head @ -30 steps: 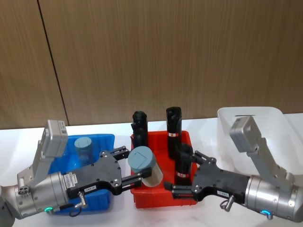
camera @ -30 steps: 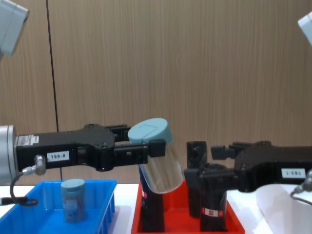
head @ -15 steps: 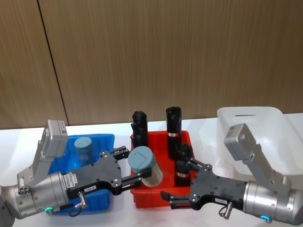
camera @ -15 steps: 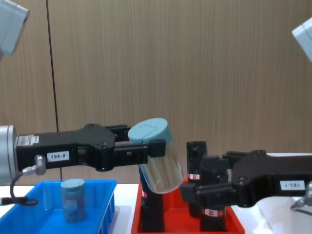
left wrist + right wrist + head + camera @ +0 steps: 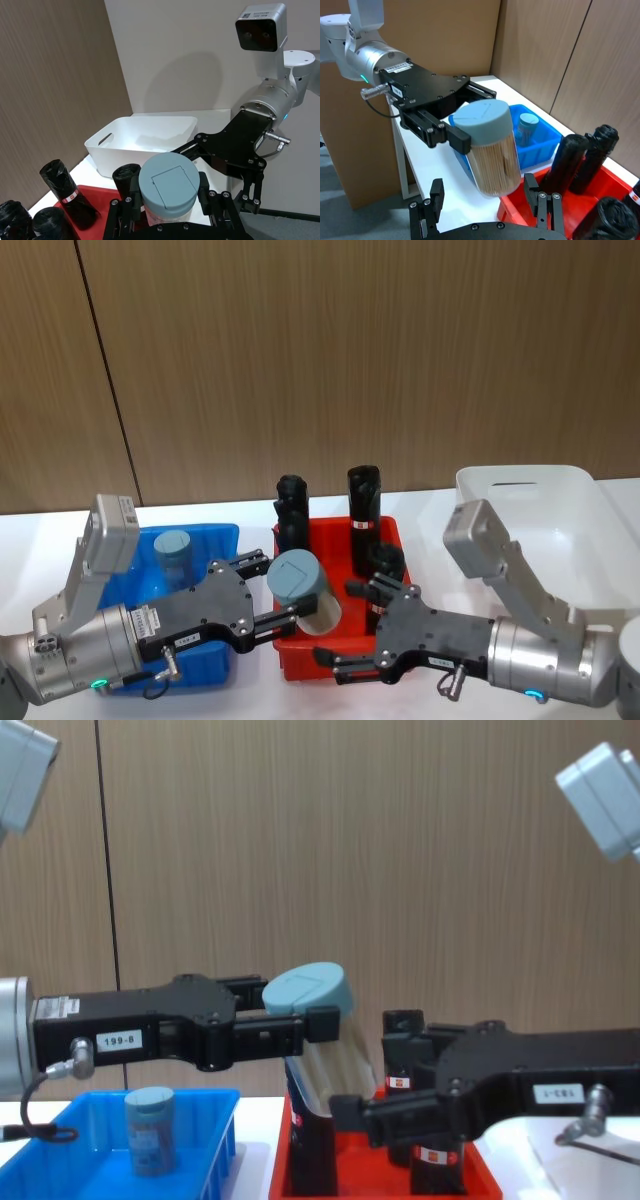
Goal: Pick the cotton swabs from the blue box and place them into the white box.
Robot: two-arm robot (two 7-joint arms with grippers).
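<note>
Head view: the white surface carries, from the robot's right to its left, the white box, a red tray of black rolls, and the blue box. The left gripper has its fingers clenched on a jar of cotton swabs, held tilted in the air over the red tray's left edge. The right gripper, fingers spread wide, sits just beside that jar. A second jar stands upright in the blue box.

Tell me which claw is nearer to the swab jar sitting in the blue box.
Left. The left claw, gripping another jar, hangs just right of the blue box holding that swab jar; the right claw, open, is farther off over the red tray's front.
</note>
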